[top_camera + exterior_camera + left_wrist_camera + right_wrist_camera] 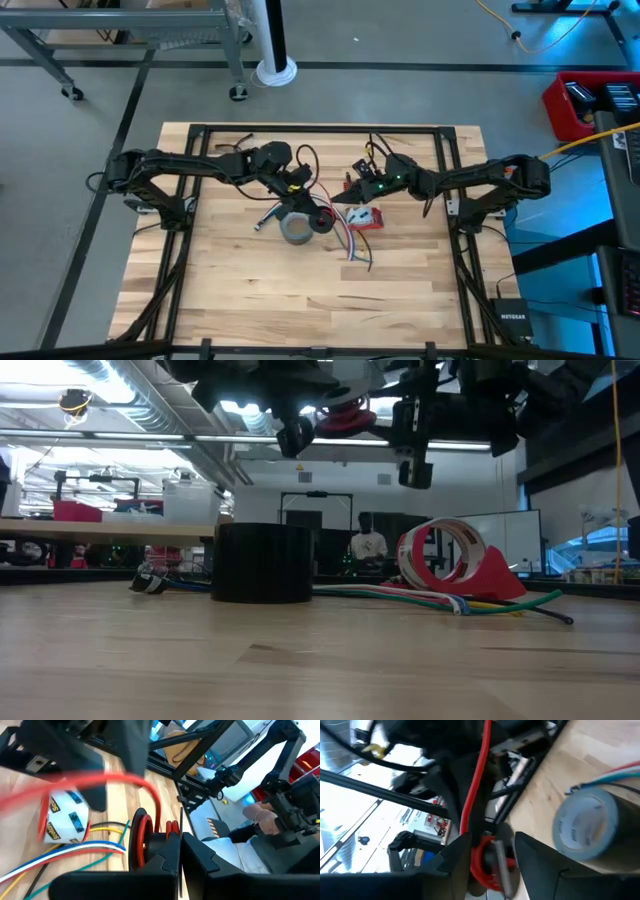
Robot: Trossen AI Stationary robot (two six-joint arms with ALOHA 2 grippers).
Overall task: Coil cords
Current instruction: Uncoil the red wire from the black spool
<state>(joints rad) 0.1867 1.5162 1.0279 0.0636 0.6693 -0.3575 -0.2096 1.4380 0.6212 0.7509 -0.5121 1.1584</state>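
A red wire is wound on a small black reel [141, 837], held up above the table between the two arms and also seen in the low view [345, 415]. My left gripper [177, 842], reaching in from the table's left [312, 205], is shut on it. The wire's loose length [476, 785] runs away from the coil past my right gripper [492, 840]. That gripper is open at the table's middle [352, 190], and its fingers stand on either side of the coil. My left gripper pinches the black reel with the red coil [150, 845] between its two fingers, coming nearly level from the table's left. The reel is lifted clear of the table, and the wire's loose length [145, 785] arcs away from it. My right gripper: I cannot tell whether its fingers touch the coil or the wire.
A grey tape roll [297, 230] stands on the table just below the grippers. To its right, a red tape dispenser [368, 218] lies beside a bundle of coloured wires [352, 245] spread toward the near edge. The near half of the table is bare wood [300, 300].
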